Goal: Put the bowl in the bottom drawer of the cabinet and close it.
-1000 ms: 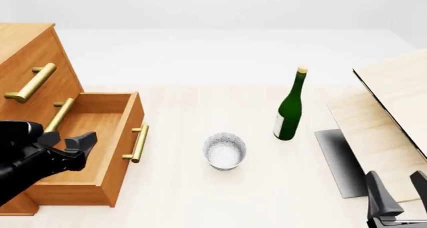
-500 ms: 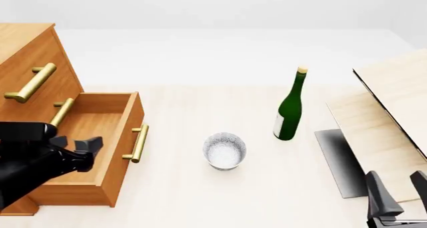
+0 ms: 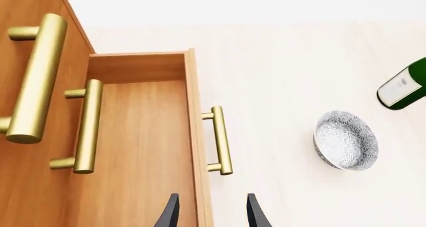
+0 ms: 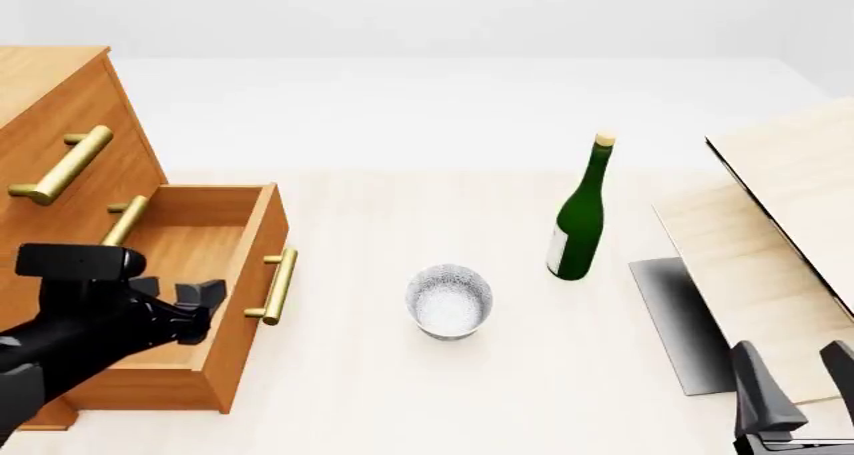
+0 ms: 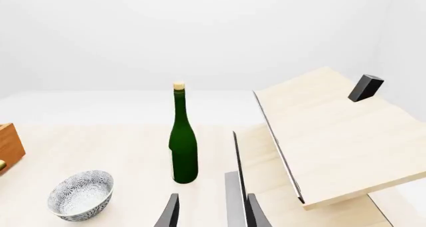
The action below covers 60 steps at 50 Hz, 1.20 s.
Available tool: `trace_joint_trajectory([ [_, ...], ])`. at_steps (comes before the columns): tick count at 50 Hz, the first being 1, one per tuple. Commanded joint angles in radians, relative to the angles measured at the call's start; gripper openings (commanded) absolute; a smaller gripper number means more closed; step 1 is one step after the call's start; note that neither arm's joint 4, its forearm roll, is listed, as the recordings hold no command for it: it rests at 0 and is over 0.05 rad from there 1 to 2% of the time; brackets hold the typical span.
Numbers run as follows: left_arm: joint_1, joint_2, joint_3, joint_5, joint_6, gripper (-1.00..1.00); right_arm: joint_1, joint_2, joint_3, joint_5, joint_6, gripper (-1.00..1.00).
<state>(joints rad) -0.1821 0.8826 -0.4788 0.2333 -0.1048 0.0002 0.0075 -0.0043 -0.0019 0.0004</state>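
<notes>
The bowl [image 4: 450, 301] is sitting upright on the surface [image 4: 400, 395], well apart from both arms, between the open bottom drawer [image 4: 187, 275] and the green bottle [image 4: 579, 215]. It is looking like glazed ceramic: rigid, fairly light, probably slick and liable to chip, so pinching its thin rim with 1 finger inside and 1 outside is probably the safest hold. The drawer is standing pulled out of the cabinet [image 4: 54, 105], its brass handle [image 4: 278, 286] facing the bowl, with nothing inside. The left tool [image 3: 209, 213] is hanging over the drawer's front wall, its fingers parted and gripping nothing. Compared with 1 second ago, the left arm is sitting further towards the drawer front and the bowl, and a little lower in the front view, while bowl, bottle and drawer are lying where they were. The right tool [image 5: 209, 212] is waiting low at the near right, beside the pale wooden boards [image 4: 774, 225], also spread and empty, in the same place as before.
</notes>
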Motion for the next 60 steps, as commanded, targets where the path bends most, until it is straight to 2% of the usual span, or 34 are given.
trace_joint_trajectory([
  [1, -0.011, 0.051, 0.003, -0.034, -0.002, 1.0, 0.0, 0.0, 0.0, 0.0, 0.0, 1.0],
  [28, -0.006, 0.129, 0.04, -0.101, 0.021, 1.0, 0.0, 0.0, 0.0, 0.0, 0.0, 1.0],
  [60, -0.044, 0.199, 0.082, -0.152, -0.006, 1.0, 0.0, 0.0, 0.0, 0.0, 0.0, 1.0],
])
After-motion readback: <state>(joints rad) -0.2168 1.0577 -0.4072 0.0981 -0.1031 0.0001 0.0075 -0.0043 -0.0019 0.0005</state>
